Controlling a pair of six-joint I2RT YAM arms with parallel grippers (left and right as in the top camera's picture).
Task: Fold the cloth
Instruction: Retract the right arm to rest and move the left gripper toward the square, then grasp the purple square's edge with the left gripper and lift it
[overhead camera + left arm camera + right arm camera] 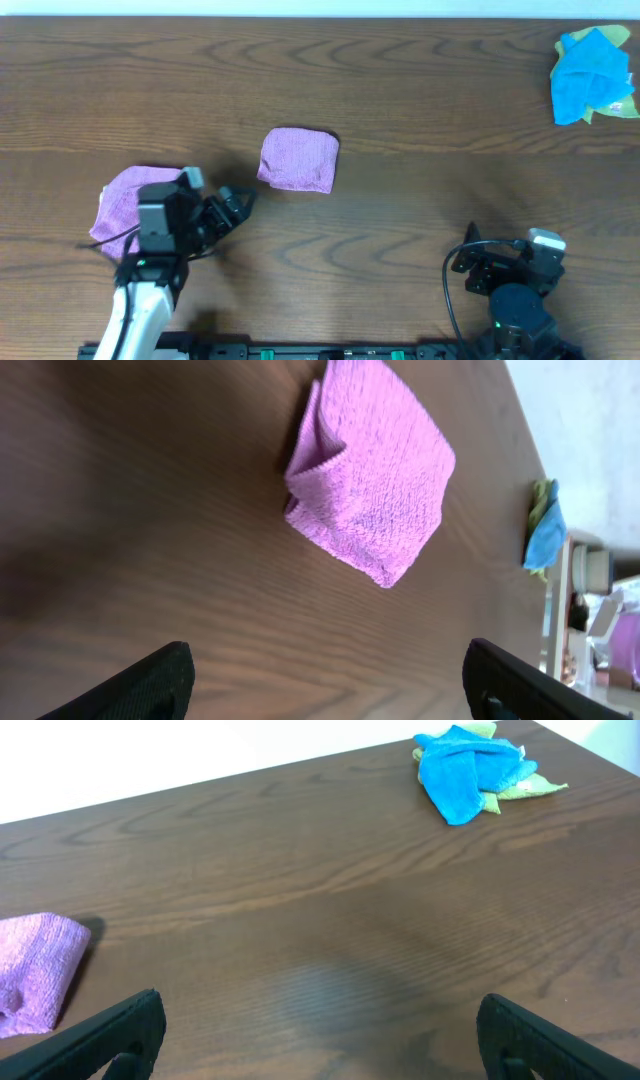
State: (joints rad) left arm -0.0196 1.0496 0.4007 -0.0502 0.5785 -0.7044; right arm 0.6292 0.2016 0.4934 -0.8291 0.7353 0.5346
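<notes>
Lying folded, cloth (298, 159) longest left-right.

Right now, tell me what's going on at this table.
The left claw hangs open just short of the folded purple-magenta terry cloth, which lies free on the brown wooden table. The right claw is open too, holding nothing. A rumpled second purple cloth lies partly under the left arm, and a crumpled bright blue cloth sits on a yellow-green cloth at the far right corner.
</notes>
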